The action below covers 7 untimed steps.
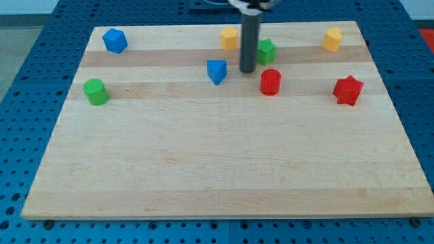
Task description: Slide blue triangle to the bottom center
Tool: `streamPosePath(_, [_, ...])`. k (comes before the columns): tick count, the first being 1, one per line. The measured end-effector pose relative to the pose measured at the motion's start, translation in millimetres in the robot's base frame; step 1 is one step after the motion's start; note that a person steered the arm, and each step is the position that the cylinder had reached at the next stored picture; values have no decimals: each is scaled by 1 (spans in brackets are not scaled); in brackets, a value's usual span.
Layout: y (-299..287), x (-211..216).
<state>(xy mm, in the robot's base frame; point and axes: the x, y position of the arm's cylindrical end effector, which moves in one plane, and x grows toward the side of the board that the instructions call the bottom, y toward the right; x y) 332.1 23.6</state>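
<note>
Nearest the camera, the bench (224,183) is bare pale wood across its whole lower half; every block sits in the upper part. My tip (247,71) rests on the wood just to the view's right of the blue triangle (216,71), close beside it but apart. No hand is fitted to this arm, only the dark rod, so nothing is gripped or let go.

Judging by the layout, the task has barely begun: the blue triangle lies near the top centre, well apart from the bottom centre where it belongs. The tip would likely need to get round to the triangle's upper side before pushing it down the view.

Around it stand a red cylinder (270,81) and a green star (266,51) near the rod, an orange block (230,38) above, a blue cube (114,41) at the top left, a green cylinder (95,91) at the left, a yellow block (332,39) and a red star (348,90) at the right.

Underneath the wood is a blue perforated surface (27,81).
</note>
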Motion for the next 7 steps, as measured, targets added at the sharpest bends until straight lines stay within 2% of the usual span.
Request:
streamPosePath(4, [-142,9])
streamPosePath(5, [-150,30])
streamPosePath(7, [-124,45])
